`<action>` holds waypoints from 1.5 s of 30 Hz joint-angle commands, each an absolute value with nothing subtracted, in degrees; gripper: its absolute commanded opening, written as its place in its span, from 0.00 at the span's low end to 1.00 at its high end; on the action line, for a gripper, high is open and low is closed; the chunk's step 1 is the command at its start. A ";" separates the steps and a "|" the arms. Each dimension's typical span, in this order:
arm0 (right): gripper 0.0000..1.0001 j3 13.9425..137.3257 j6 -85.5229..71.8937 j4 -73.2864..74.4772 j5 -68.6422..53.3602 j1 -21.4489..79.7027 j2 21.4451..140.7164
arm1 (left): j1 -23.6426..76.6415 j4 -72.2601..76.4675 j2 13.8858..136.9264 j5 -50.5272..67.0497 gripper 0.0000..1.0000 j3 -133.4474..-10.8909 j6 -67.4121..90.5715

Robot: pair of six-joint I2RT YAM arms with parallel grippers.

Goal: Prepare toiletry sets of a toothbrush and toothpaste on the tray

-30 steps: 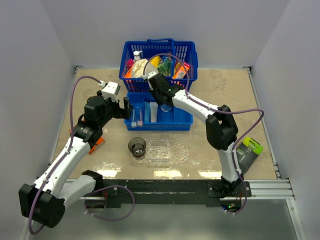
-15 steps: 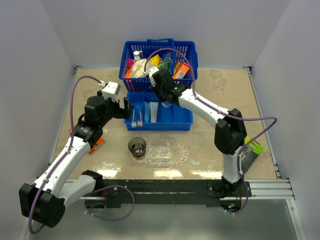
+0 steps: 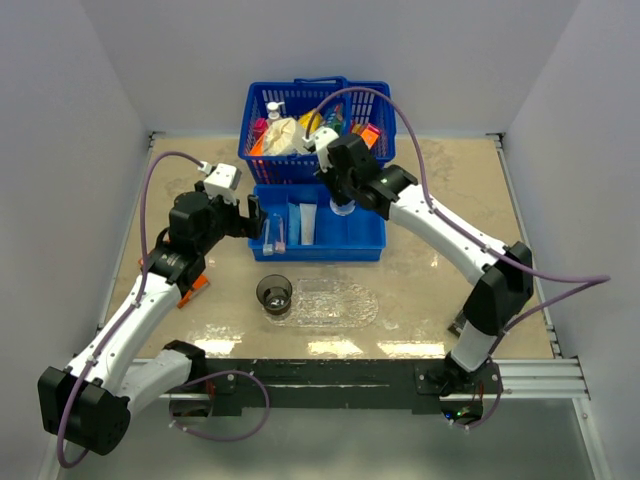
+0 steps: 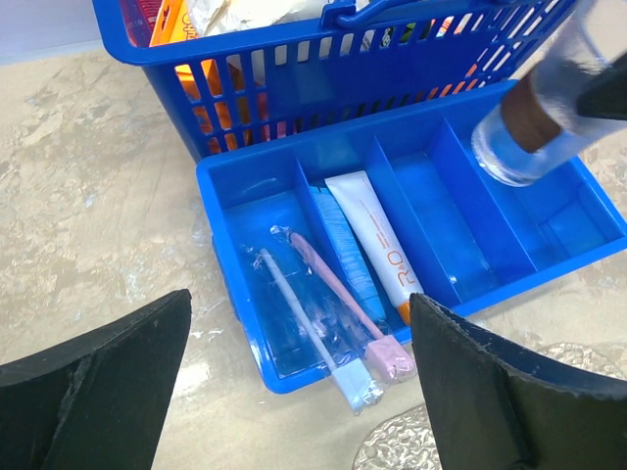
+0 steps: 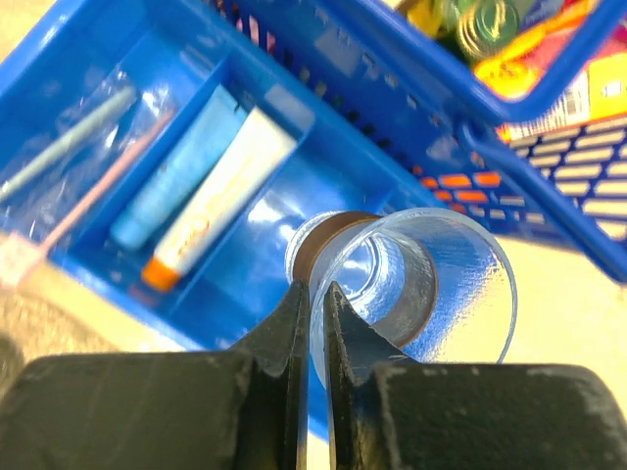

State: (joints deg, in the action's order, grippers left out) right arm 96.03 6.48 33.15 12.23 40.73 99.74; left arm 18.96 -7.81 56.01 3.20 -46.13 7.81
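Two wrapped toothbrushes, one pink (image 4: 338,294) and one pale (image 4: 299,318), lie in the left compartment of the blue divided bin (image 3: 365,240). A white toothpaste tube (image 4: 377,240) and a pale blue one (image 4: 343,250) fill the compartment beside them. My left gripper (image 4: 300,296) hangs open over the bin's left end, with nothing between its jaws. Above the bin's right half, my right gripper (image 5: 313,289) is shut on the rim of a clear cup (image 5: 421,284). The bumpy clear tray (image 3: 335,302) lies in front of the bin, with a smoky cup (image 3: 274,292) at its left end.
Behind the bin stands a blue handled basket (image 3: 318,100) packed with a pump bottle and bright packets. An orange object (image 3: 195,287) lies under the left arm. White walls close in the table on three sides.
The right arm's elbow has swung far out to the right, and its gripper has carried the clear cup a little to the right over the bin. The left arm is still.
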 commanded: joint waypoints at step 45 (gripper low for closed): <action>0.00 57.66 -15.21 31.82 24.78 61.61 71.19 | 19.34 -5.98 56.78 3.78 0.96 -46.32 7.56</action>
